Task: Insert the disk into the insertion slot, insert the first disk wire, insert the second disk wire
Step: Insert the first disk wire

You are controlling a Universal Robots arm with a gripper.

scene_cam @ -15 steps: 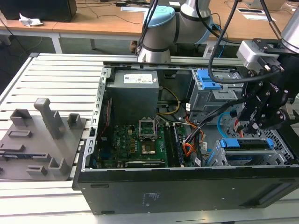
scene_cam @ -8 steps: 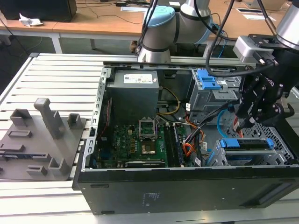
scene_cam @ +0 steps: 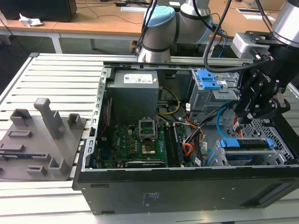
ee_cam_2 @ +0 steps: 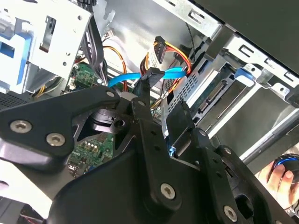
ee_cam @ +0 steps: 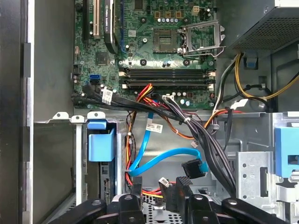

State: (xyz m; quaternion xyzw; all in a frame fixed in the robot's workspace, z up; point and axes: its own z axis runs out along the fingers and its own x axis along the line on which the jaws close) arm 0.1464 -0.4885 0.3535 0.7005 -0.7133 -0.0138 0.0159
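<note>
Narrow gap between grey drive cage (scene_cam: 210, 100) and disk (scene_cam: 246, 144), black and orange wires (scene_cam: 189, 148) across it.

Exterior view: bright, even room light is recorded; shadows on the slatted table (scene_cam: 51, 79) are kept soft.
Case interior: the motherboard (scene_cam: 140, 140) is lit from above — the recess beside the power supply (scene_cam: 135, 91) is left in shade.
Second wrist view: the drive cage (ee_cam_2: 51, 42) is washed toward white by glare; the gripper (ee_cam_2: 162, 98) is rendered near-black, with small highlights on its screw heads.
First wrist view: the motherboard is evenly lit — the case edge (ee_cam: 11, 116) is plainly visible.
</note>
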